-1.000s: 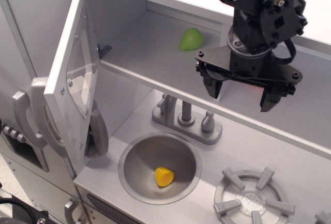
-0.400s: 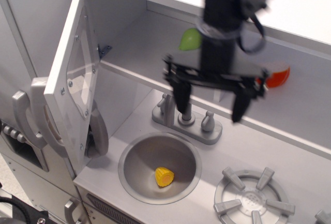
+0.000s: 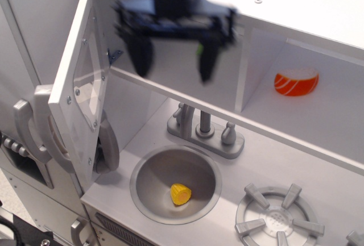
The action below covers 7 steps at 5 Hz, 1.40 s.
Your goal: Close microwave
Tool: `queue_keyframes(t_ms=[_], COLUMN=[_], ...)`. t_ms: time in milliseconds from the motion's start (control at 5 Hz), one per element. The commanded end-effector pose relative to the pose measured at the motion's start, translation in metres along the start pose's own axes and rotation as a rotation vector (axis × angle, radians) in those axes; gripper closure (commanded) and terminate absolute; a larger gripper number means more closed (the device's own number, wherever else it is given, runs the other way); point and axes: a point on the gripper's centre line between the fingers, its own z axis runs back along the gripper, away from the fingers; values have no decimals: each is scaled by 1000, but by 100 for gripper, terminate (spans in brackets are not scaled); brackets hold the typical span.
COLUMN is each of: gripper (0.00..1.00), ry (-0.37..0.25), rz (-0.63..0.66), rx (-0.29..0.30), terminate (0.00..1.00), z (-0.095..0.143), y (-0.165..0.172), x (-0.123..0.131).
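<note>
A yellow toy piece (image 3: pixel 181 194) is seen lying in the round sink (image 3: pixel 149 169) at the 6 o'clock edge of the scene, with the grey faucet (image 3: pixel 205 134) just behind it on the counter (image 3: pixel 296 163) and a burner (image 3: pixel 276 216) at about 5 o'clock. At 9 o'clock, the microwave door (image 3: pixel 79 87), with its clear window and long grey handle, is shown swung wide open, edge-on to the open compartment. The task is judged barely begun: nothing has been closed, and the door has yet to be reached and pushed round to the cabinet front. Higher, at about 12 o'clock, the gripper (image 3: pixel 173 64) is pictured blurred in front of the upper shelf (image 3: pixel 170 90), its two dark fingers spread wide and empty, with nothing held and nothing touched; the door is left well apart to its 9 o'clock. Farthest back, at 2 o'clock, an orange-and-white toy (image 3: pixel 296 82) is seen resting in the neighbouring shelf compartment.
</note>
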Motion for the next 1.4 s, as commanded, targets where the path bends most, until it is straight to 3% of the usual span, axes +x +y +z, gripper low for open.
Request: queue_keyframes(t_ms=[0,200,600,1200], gripper=[0,0,0,0], ry=[-149,-173,-181,-156], rz=[-5,11,-23,17], rx=[-6,-9,40,-2], terminate=[0,0,0,0], z=[39,40,8,-30], y=[46,67,90,55], x=[8,11,4,12])
